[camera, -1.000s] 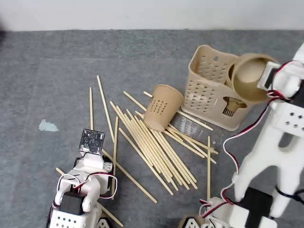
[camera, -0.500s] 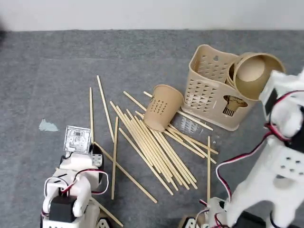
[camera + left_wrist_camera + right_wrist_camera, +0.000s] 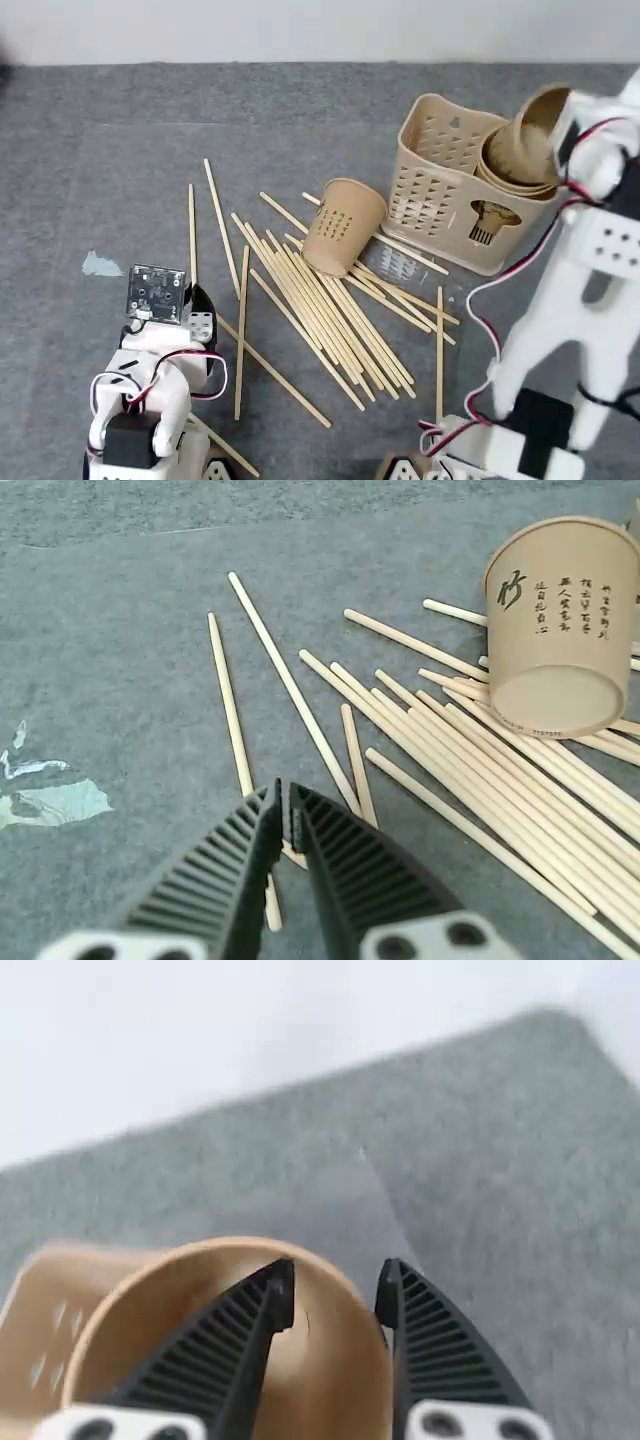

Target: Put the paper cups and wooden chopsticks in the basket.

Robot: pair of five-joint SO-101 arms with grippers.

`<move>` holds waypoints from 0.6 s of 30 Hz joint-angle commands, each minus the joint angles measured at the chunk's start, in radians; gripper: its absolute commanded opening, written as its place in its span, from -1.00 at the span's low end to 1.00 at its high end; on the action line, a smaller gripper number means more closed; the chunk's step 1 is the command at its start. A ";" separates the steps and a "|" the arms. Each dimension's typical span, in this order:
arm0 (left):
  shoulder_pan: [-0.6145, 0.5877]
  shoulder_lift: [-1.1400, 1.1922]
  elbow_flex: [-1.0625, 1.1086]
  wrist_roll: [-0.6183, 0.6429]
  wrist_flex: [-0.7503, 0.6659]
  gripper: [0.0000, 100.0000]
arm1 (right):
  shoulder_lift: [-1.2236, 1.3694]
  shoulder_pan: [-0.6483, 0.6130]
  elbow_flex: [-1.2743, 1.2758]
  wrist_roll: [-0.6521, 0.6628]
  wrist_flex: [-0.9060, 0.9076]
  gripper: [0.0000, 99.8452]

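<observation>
Our right gripper (image 3: 338,1278) has its jaws apart, astride the rim of a paper cup (image 3: 528,140) tilted over the basket (image 3: 432,185) (a nested cup (image 3: 512,183) sits inside); our left gripper (image 3: 285,792) is closed on nothing above the strewn chopsticks (image 3: 320,305); a fallen cup (image 3: 343,225) lies on them beside the basket.

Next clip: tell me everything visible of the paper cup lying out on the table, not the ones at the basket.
The paper cup is tan-brown and tapered, with dark print on its side. It lies on its side across the scattered wooden chopsticks. Its recessed round base faces the left arm and its mouth faces the back wall. Its rim is close beside the basket's latticed wall, but whether they touch cannot be told. It looks undented, and nothing holds it.
</observation>
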 commanded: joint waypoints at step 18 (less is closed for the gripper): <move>0.006 -0.006 0.018 -0.218 -0.184 -0.97 | -0.140 -0.042 -0.057 0.012 0.285 -0.71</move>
